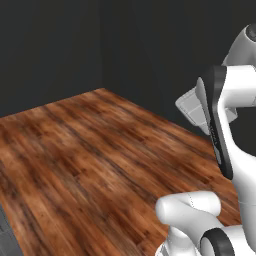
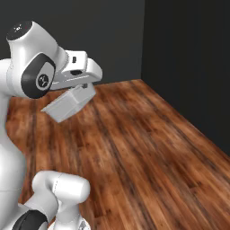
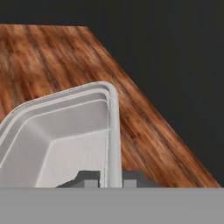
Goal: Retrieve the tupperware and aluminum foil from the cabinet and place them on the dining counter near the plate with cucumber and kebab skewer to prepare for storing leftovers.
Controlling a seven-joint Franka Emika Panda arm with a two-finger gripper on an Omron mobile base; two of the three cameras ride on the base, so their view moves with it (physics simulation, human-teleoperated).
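Tupperware [image 3: 61,135] pinched by its rim wall in the closed tool [image 3: 110,178], carried tilted, well above the wooden floor [image 1: 75,165]. Held by one thin edge only. Could pivot or slip out onto that floor under any jolt.

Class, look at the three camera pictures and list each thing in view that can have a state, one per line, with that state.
Small shallow greyish-white plastic tupperware container: empty, lidless, held off the floor, tilted, gripped by one rim.
End effector: shut on the container's rim, one finger inside the wall, one outside.
Brown wooden plank floor: bare beneath the container.
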